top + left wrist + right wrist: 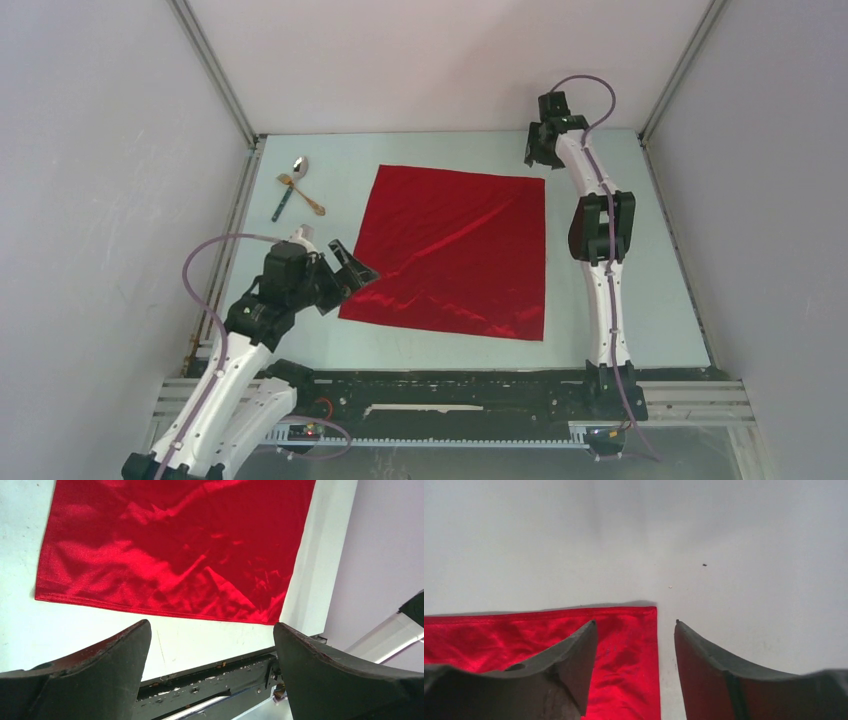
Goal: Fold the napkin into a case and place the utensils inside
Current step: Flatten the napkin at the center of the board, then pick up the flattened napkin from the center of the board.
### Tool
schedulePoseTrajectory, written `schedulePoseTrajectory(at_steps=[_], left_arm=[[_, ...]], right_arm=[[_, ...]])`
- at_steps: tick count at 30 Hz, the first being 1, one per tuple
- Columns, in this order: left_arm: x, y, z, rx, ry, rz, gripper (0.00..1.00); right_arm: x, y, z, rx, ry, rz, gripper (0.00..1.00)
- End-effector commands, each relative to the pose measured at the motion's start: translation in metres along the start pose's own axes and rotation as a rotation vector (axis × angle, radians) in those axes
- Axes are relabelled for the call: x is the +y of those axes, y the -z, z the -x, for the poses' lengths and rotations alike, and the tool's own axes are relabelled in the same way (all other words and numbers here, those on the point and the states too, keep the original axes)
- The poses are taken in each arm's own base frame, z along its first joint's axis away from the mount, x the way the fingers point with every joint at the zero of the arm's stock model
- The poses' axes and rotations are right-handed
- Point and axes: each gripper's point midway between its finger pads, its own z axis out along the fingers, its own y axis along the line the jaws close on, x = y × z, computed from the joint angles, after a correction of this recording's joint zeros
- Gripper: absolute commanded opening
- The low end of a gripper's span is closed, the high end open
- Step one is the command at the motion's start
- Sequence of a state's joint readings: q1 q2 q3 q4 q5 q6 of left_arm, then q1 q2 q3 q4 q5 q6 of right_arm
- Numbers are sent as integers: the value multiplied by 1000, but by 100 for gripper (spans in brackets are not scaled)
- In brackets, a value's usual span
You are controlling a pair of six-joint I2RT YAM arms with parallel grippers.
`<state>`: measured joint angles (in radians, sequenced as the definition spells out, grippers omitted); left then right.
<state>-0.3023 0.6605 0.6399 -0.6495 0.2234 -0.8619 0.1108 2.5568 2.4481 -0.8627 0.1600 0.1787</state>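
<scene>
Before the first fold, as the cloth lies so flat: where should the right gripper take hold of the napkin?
Probably its far right corner, from above: the napkin lies flat on the table, so only an edge offers purchase, and the open right gripper hangs astride that corner.

Scene is being lit brightly and evenly by diffuse light. Bright streaks of glare are being thrown off the napkin (455, 245) along its creases. Only faint, soft shadows are being cast on the table (650, 260). Overhead view is being rendered sharp. In the wrist view, fingers (100, 675) of the left gripper (211, 624) are being rendered fairly sharp.
</scene>
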Motion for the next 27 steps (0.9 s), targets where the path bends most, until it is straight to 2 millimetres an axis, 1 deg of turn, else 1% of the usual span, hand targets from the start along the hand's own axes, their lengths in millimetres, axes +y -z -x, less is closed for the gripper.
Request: schedulePoseTrajectory(at_steps=[1,2,3,5,9,10,11,12,14,16,19,20,23,25,27], left_arm=[[-11,-11,8,-3,-41,-37,100],[-11,-16,8,2,-42,-36,100],[-11,-20,9,10,-42,-35,100],[-11,-30,10,23,-43,-28,100],[-17,-43,10,47,-61,-44,100],[-18,-46,10,52,-72,-47,100],[-18,-48,8,60,-83,-47,100],[-18,-49,8,66,-94,-48,100],[-17,-52,5,76,-111,-50,100],[-18,-53,2,86,-123,-66,100],[-19,-51,-3,92,-133,-87,100],[-18,-49,-5,90,-134,-94,100],[-19,-43,-5,72,-140,-112,100],[-20,-39,-4,59,-147,-121,100],[-22,-37,-4,57,-152,-128,100]], right_arm=[[-6,55,18,-45,-3,-74,67],[-4,69,7,-16,-24,-70,69],[-3,82,-17,39,-43,-58,69],[1,98,-66,131,-104,-38,70],[21,129,-162,231,-217,59,69],[25,140,-180,240,-227,85,69],[26,149,-201,262,-234,84,69],[21,159,-217,275,-250,64,69],[11,176,-242,279,-260,0,69],[-4,192,-262,280,-270,-89,69],[-20,210,-293,333,-287,-175,67],[-24,215,-307,363,-299,-195,66],[-25,219,-334,394,-364,-182,64],[-19,218,-347,401,-408,-136,63],[-16,217,-354,409,-450,-123,62]])
